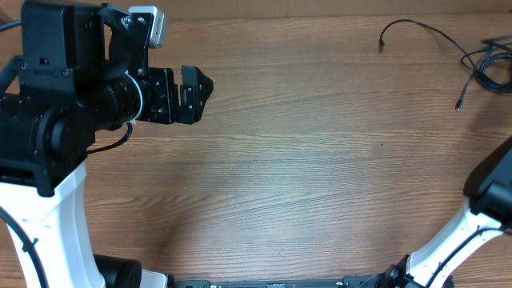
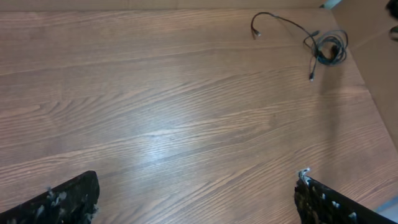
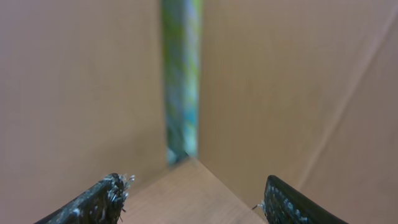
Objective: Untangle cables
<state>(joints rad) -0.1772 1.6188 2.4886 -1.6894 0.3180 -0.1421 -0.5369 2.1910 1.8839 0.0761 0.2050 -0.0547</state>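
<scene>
Here's the left gripper [image 1: 198, 92], up over the far left part of the wooden tabletop [image 1: 304, 176], jaws spread wide and nothing between them. In the left wrist view its two dark, scuffed fingers [image 2: 65, 200] stand at the bottom corners with bare wood grain between.

And the cables [image 2: 328, 50]? They are well away from it, right across at the tabletop's far right corner. It's a small black coiled bundle lying flat on the wood. One loose strand [image 2: 273, 15] arcs out of it toward the left along the far edge and curls down to a small plug tip. A second short tail drops toward the near side and ends in another silver tip [image 2: 311, 78]. Nothing is touching them.

Over to the right arm [image 1: 488, 192], which comes in at the right edge near the near corner. Its hand is out of the overhead shot. The right wrist view shows the right gripper [image 3: 193, 200] with fingers [image 3: 93, 202] apart and holding nothing. It is aimed at plain brown panels [image 3: 74, 93] that meet at a corner of the tabletop. A blurred green-blue strip [image 3: 181, 74] shows in the gap between them. No cable shows in that view.
</scene>
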